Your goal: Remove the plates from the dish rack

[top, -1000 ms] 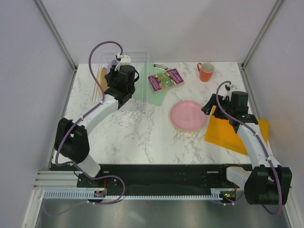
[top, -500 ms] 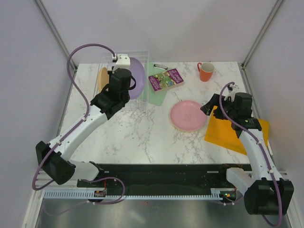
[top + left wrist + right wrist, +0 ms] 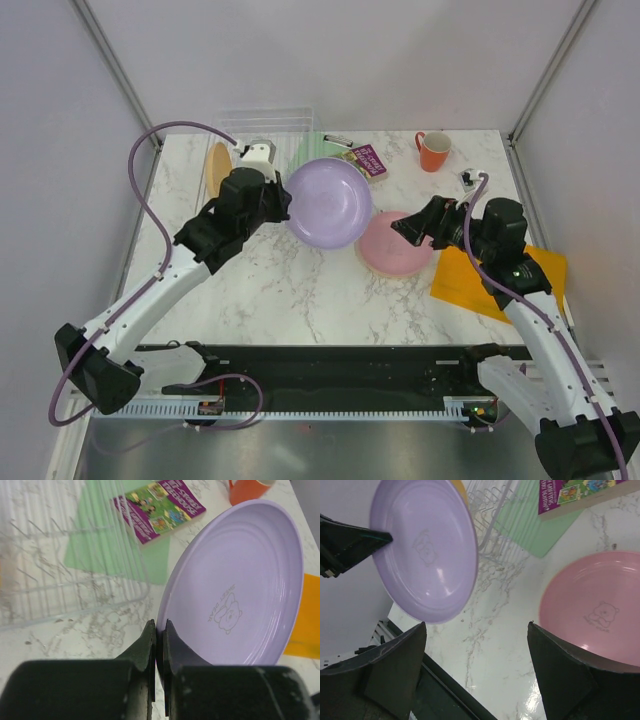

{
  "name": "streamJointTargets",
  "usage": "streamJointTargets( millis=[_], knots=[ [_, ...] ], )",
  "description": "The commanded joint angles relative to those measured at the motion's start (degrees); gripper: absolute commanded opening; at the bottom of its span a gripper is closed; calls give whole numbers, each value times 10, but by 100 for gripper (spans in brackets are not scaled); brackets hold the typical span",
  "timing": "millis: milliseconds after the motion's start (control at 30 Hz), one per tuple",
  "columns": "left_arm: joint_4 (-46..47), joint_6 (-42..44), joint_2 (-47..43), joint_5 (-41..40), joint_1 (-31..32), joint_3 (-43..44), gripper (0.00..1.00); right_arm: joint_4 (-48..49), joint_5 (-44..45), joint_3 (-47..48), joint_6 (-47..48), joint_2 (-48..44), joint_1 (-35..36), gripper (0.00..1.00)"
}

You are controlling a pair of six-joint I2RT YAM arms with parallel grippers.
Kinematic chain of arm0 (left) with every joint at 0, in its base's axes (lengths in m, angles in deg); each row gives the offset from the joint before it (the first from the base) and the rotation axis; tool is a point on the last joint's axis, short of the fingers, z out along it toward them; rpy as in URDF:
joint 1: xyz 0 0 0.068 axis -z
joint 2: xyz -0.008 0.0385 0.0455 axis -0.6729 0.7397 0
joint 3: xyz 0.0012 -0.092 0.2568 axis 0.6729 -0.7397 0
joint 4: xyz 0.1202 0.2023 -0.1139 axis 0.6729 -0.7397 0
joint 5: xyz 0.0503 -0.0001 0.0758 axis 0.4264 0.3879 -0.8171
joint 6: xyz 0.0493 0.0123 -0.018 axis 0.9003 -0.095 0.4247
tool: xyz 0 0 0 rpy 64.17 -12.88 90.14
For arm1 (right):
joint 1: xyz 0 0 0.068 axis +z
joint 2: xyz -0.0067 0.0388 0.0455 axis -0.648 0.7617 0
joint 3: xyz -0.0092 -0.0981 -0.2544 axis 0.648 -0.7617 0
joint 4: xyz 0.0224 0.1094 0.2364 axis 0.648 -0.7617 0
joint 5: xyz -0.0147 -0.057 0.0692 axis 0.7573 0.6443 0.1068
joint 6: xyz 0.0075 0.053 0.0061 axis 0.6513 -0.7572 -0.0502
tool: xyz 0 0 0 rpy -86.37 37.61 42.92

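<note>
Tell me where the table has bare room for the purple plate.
The near marble is bare, between the left arm and the pink plate. The far edge is crowded: dish rack, book, mug. The orange sheet fills the right.

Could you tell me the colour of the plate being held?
The plate is lilac; left wrist view.

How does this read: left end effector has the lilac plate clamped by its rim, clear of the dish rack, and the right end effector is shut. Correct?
Not quite: the right end effector is open, its fingers spread wide, as the right wrist view shows. The rest holds: the left end effector has the lilac plate clamped by its rim, clear of the dish rack.
</note>
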Motion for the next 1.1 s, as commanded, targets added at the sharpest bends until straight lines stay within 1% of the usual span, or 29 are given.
streamJointTargets(
  millis=[0, 267, 333, 367, 433, 467, 500, 567, 600, 633, 667, 733, 767, 800, 833, 867, 900, 933, 967, 1067],
  knots=[
    [51, -71, -8, 101, 6, -15, 2, 60, 8, 13, -40, 11, 45, 89],
    [89, -101, -31, 155, 15, -54, 2, 104, 39, -9, -48, 54, 91, 89],
    [96, -106, -33, 156, 16, -59, 2, 118, 41, -14, -50, 62, 101, 87],
    [99, -107, -34, 170, 17, -62, 2, 120, 43, -15, -51, 70, 102, 86],
    [104, -111, -38, 177, 17, -67, 2, 125, 45, -15, -47, 78, 110, 73],
    [110, -112, -38, 185, 17, -73, 2, 126, 44, -16, -46, 86, 111, 70],
    [115, -115, -44, 187, 17, -76, 2, 128, 44, -16, -44, 90, 112, 53],
    [118, -115, -47, 185, 17, -86, 2, 128, 48, -17, -39, 91, 112, 37],
    [118, -115, -50, 184, 17, -90, 2, 126, 49, -17, -37, 91, 113, 13],
    [118, -112, -52, 180, 17, -92, 2, 122, 53, -16, -35, 90, 113, 2],
    [116, -110, -54, 171, 17, -98, 2, 117, 69, -12, -30, 85, 114, 0],
    [103, -102, -59, 161, 17, -105, 34, 90, 90, -4, -20, 79, 112, 0],
    [94, -96, -60, 126, 17, -108, 62, 75, 109, 8, -5, 73, 112, 0],
    [76, -89, -63, 110, 17, -110, 71, 45, 151, 14, 4, 70, 111, 0],
    [67, -86, -67, 92, 17, -112, 76, 28, 175, 22, 13, 66, 110, 0],
    [59, -80, -73, 56, 17, -118, 83, 9, 204, 37, 29, 65, 110, 0],
    [43, -70, -79, 35, 17, -121, 85, -20, 245, 43, 37, 66, 106, 0],
    [37, -64, -93, 14, 17, -124, 86, -35, 267, 48, 43, 71, 102, 0],
    [31, -53, -101, -24, 17, -130, 88, -44, 279, 52, 49, 76, 97, 0],
    [17, -32, -135, -69, 17, -139, 88, -64, 276, 46, 57, 100, 54, 0]
  ],
)
